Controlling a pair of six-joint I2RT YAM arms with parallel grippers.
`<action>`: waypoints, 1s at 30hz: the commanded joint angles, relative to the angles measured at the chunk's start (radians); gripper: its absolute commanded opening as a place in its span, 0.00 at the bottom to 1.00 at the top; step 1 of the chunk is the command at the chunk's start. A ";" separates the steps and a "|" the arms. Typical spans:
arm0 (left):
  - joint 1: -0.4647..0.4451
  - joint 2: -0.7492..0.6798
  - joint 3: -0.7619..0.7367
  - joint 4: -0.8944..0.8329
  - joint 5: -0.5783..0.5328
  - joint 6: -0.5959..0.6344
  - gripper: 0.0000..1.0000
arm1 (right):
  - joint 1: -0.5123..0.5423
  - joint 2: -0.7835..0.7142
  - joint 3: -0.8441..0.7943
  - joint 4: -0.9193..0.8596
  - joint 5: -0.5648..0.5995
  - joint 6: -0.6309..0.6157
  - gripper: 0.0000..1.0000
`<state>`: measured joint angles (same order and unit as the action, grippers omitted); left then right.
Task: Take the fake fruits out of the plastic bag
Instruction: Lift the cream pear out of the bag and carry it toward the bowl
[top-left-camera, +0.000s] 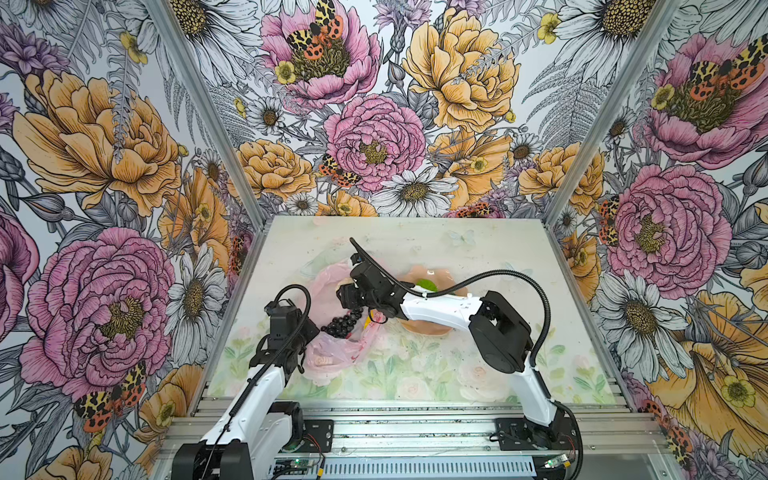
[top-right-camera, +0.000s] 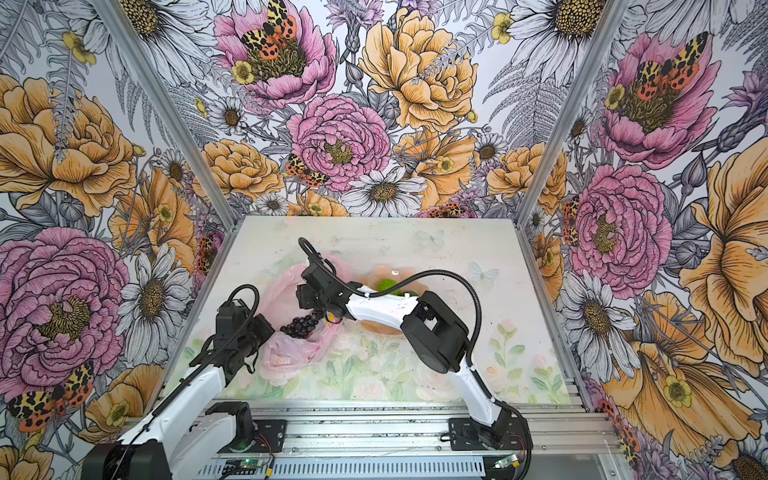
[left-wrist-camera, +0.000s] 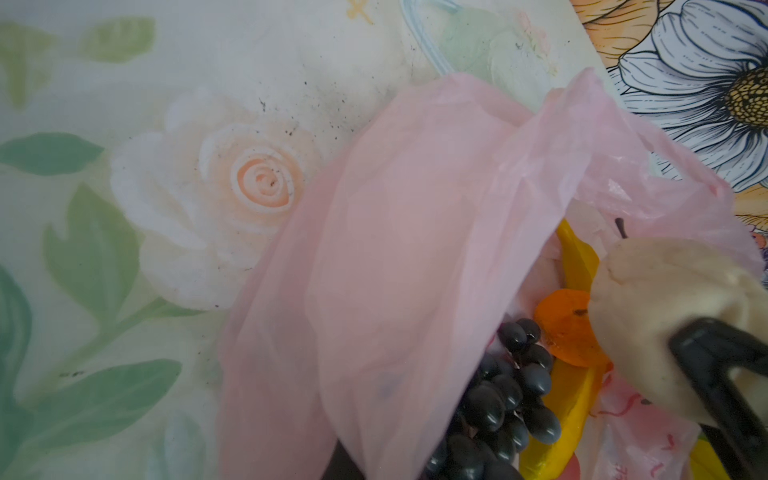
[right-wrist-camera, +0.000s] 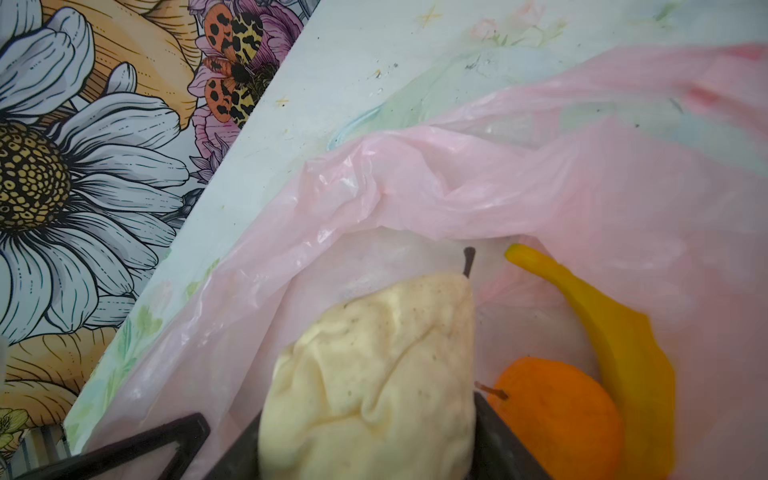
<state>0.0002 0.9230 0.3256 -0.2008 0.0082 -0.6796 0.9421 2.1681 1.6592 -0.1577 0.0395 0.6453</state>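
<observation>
Two jaws of the right gripper (right-wrist-camera: 365, 432) were closing on the flanks of the beige lumpy piece (right-wrist-camera: 374, 353), inside the plastic bag (top-left-camera: 328, 361) by the left edge of the bench (top-left-camera: 457, 249). Its long axis ran straight out from the wrist, stem farthest. The left gripper (top-left-camera: 309, 332), pressed together, apparently pinched the bag's film. Withdrawal would likely run back along that axis, beside the banana (right-wrist-camera: 615, 332).

Top views: bright, even, diffuse light. Only faint, soft shadows fall on the pale floral-printed worktop (top-left-camera: 415, 245) beside the translucent pink crinkly plastic bag (top-left-camera: 328, 353). Focus is sharp throughout.

Wrist views: dimmer and softer. Small white sheen on the bag folds. The beige lumpy toy fruit (right-wrist-camera: 374, 374) inside the bag, nearest the lens, is blurred.
</observation>
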 joint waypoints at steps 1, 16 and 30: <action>0.010 0.027 0.030 0.112 0.024 0.057 0.00 | -0.003 -0.097 -0.060 0.075 -0.008 -0.014 0.65; -0.001 0.048 0.008 0.174 0.037 0.090 0.00 | 0.015 -0.377 -0.459 0.335 0.046 -0.300 0.62; 0.000 0.048 0.007 0.173 0.029 0.090 0.00 | 0.209 -0.630 -0.810 0.543 0.587 -0.786 0.58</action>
<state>0.0006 0.9760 0.3290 -0.0616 0.0280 -0.6167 1.1263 1.5673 0.8787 0.3016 0.4557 -0.0166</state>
